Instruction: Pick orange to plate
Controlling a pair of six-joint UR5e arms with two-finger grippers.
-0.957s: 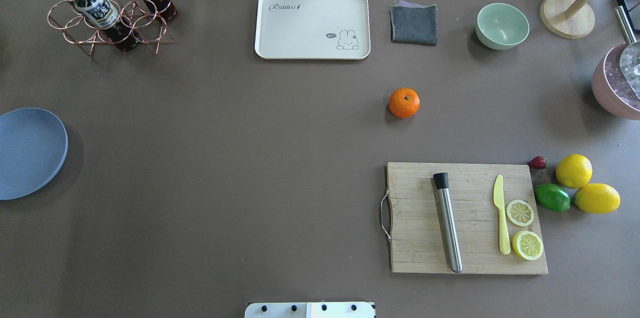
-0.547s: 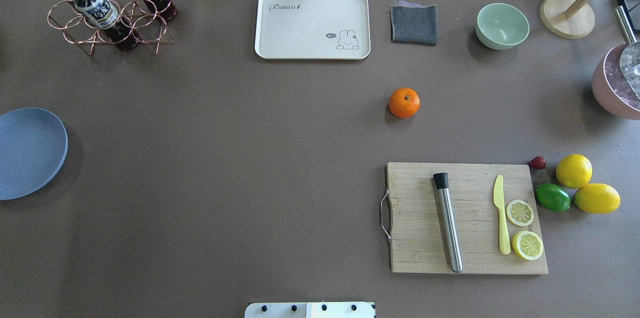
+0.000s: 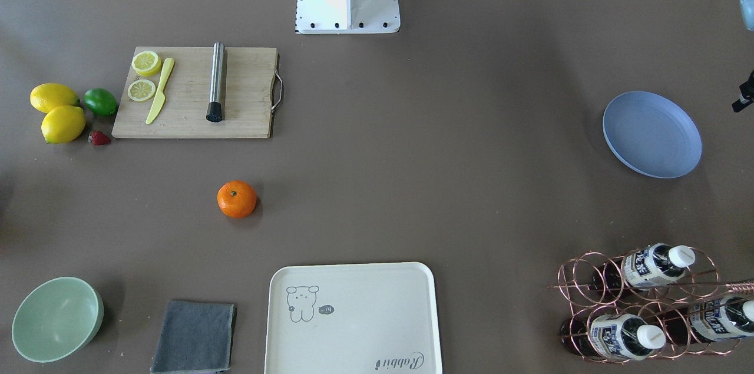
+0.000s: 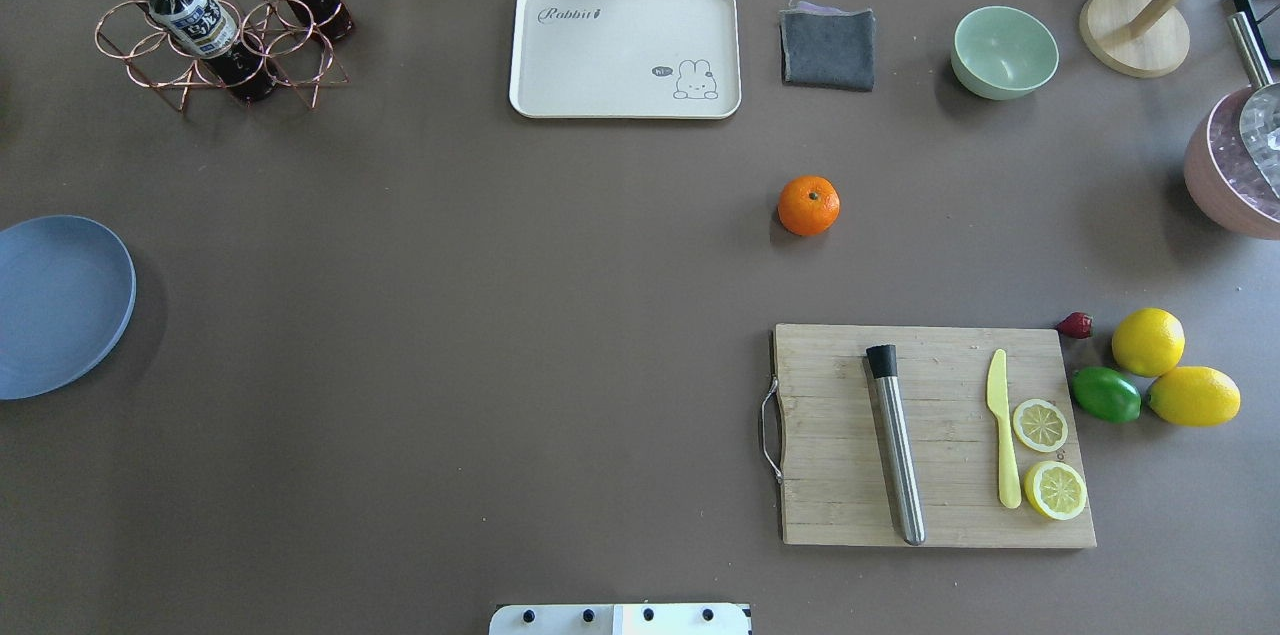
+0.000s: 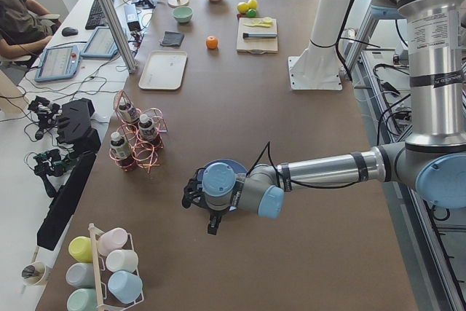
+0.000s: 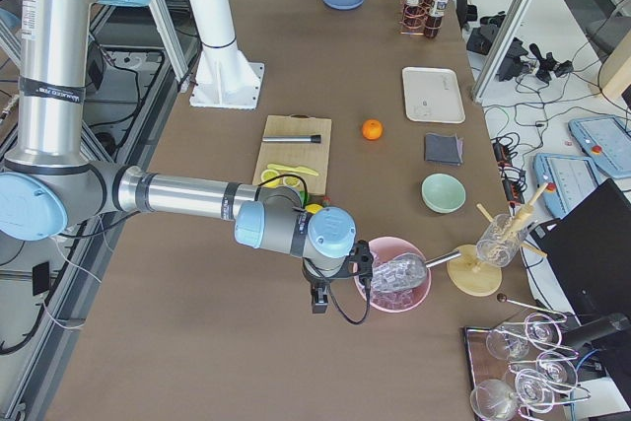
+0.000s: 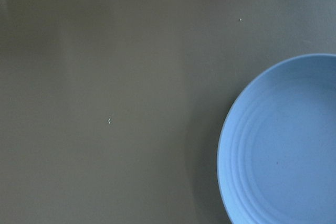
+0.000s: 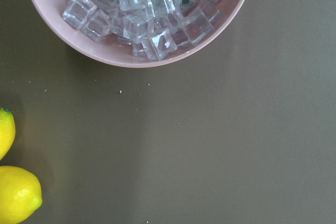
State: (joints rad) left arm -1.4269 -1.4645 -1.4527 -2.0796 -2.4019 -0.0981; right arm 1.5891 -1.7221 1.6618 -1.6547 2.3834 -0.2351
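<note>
The orange [image 4: 809, 205] lies by itself on the brown table, right of centre and beyond the cutting board; it also shows in the front view [image 3: 237, 199]. The periwinkle-blue plate [image 4: 55, 305] is at the far left edge and holds nothing. My left gripper [image 5: 198, 198] hovers over the table beside the plate [image 7: 283, 145], far from the orange. My right gripper [image 6: 317, 301] hangs at the opposite end, next to the pink bowl of ice [image 8: 136, 19]. Neither gripper holds anything in these side views.
A wooden cutting board [image 4: 850, 505] carries a steel muddler, a yellow knife and lemon halves. Two lemons [image 4: 1148, 341], a lime [image 4: 1106, 394] and a strawberry lie to its right. A cream tray [image 4: 625, 50], grey cloth [image 4: 828, 47], green bowl [image 4: 1004, 52] and bottle rack [image 4: 215, 25] line the far edge.
</note>
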